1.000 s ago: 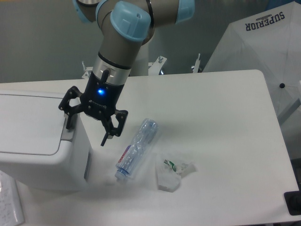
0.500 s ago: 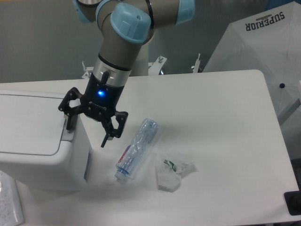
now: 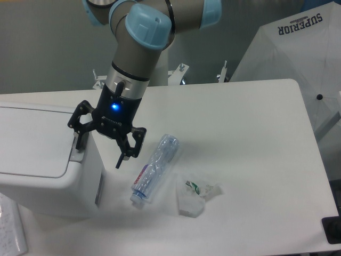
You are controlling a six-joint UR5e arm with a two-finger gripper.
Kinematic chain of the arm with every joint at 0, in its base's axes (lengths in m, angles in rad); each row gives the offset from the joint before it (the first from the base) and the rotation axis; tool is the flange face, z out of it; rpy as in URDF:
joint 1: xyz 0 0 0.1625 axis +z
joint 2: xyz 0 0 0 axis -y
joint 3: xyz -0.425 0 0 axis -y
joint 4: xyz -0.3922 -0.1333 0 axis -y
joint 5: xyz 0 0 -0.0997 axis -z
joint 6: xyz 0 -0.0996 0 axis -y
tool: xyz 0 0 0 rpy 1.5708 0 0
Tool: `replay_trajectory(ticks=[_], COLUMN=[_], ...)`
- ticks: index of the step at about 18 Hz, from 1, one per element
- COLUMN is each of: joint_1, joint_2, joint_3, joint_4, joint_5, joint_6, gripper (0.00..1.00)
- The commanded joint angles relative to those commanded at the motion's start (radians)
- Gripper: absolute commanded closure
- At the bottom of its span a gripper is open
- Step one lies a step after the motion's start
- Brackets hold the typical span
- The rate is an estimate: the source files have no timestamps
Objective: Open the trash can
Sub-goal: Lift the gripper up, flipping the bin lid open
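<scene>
Gripper (image 3: pixel 99 151) of the grey-and-blue arm hangs over the right edge of the trash can (image 3: pixel 45 160), its two black fingers spread wide and holding nothing, a blue light glowing on its body. One finger (image 3: pixel 80 140) comes down at the grey push tab (image 3: pixel 78 152) on the lid's right rim, though contact cannot be made out; the other finger (image 3: pixel 124 153) points down past the bin's side, above the tabletop (image 3: pixel 250 138). The white bin stands at the left edge of the tabletop with its flat lid shut. Just right of it a crushed clear bottle (image 3: pixel 154 168) lies on its side, cap toward the camera, and a crumpled clear wrapper (image 3: pixel 196 195) lies near the bottle's lower end. A white umbrella (image 3: pixel 298 58) printed SUPERIOR stands beyond the tabletop's far right corner.
</scene>
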Motion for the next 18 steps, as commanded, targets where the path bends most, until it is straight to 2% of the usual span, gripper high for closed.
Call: replay_trajectory(ticks=[8,10,12,15,18], joint_1=[0.002,0.006,0.02,0.101,0.176], joint_2=[0.008,0.029,0.084,0.156,0.158], joint_3=[0.006,0.017,0.014,0.005,0.003], joint_4=[0.0,0.0,-0.002,-0.002,0.002], joint_5=[0.0,0.0,0.0,0.0,0.002], joint_6=[-0.003,-0.008,-0.005,0.0,0.006], gripper=[0.0,0.0,0.0,0.0,0.0])
